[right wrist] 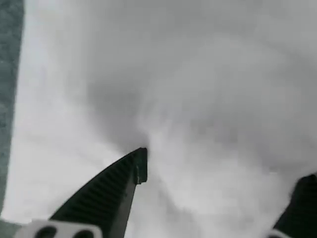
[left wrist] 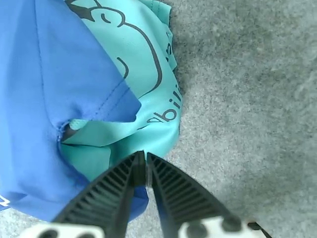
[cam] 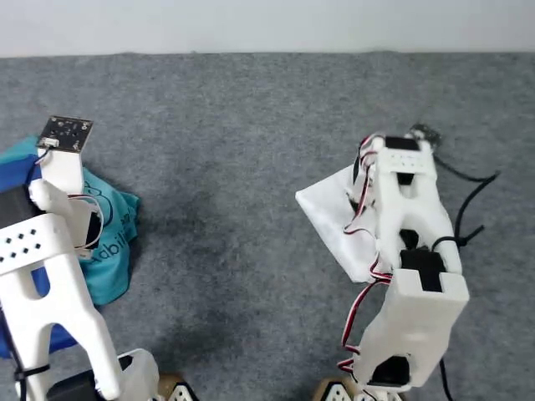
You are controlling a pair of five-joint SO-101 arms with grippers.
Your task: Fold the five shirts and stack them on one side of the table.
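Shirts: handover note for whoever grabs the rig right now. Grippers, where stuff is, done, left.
Left gripper: shut, tips at the edge of the teal shirt; can't tell if it pinches cloth.
Right gripper: open, close over the white shirt.
Things: the blue shirt overlaps the teal one in a pile at the left side of the table; the white one lies apart, right of centre.
Done: blue and teal are together, loosely bunched.
Left: fold the white one and carry it to the pile. I count three shirts; the task says five.
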